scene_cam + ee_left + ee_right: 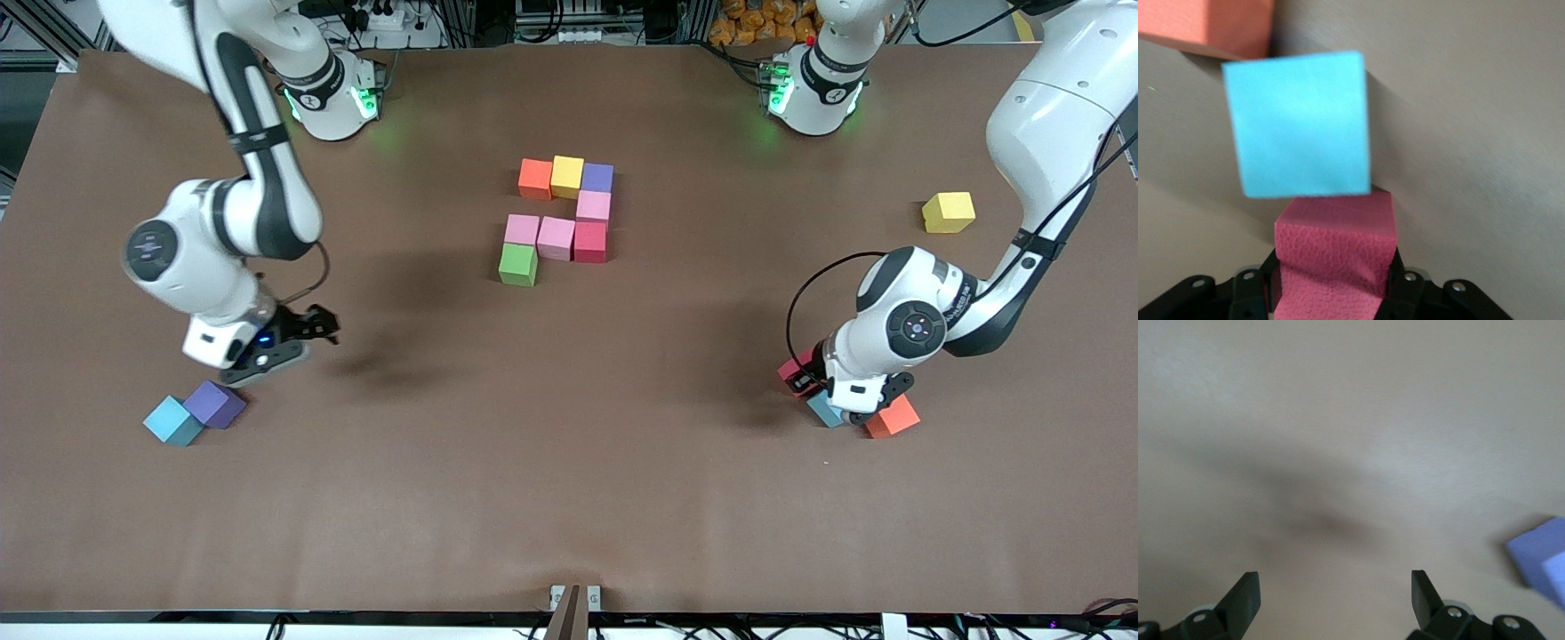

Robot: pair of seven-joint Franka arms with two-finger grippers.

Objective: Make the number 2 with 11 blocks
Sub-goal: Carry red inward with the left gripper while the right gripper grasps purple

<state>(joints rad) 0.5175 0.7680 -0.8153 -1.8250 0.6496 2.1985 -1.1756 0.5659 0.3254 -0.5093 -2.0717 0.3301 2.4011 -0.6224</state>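
Nearest the front camera, toward the right arm's end of the desk (569,498), a light blue block (172,420) and a purple block (215,404) sit touching, the purple one at about 2 o'clock from the blue. The right gripper (302,333) hangs over bare desk just above that pair, at roughly 1 o'clock from the purple block and clear of it; in the right wrist view its fingers (1245,597) stand wide apart with nothing between them, and only a corner of the purple block (1541,560) shows at the frame edge. Toward the left arm's end, at similar depth, three blocks cluster: an orange block (893,416), a second light blue block (824,410) and a red block (794,368). The left gripper (843,391) is down among them. In the left wrist view the left gripper (1335,280) has its fingers on two sides of the red block (1336,250), closing but not yet gripping it; the light blue block (1301,123) touches the red one at its 12 o'clock in that view, and the orange block (1205,23) lies just past the blue. Farther from the camera, mid-desk, the partly built number 2 (560,218) stands: top row orange, yellow, purple; a pink block under the purple; then pink, pink, red; a green block (518,264) nearest the camera. A lone yellow block (948,212) sits well apart at 3 o'clock from it.
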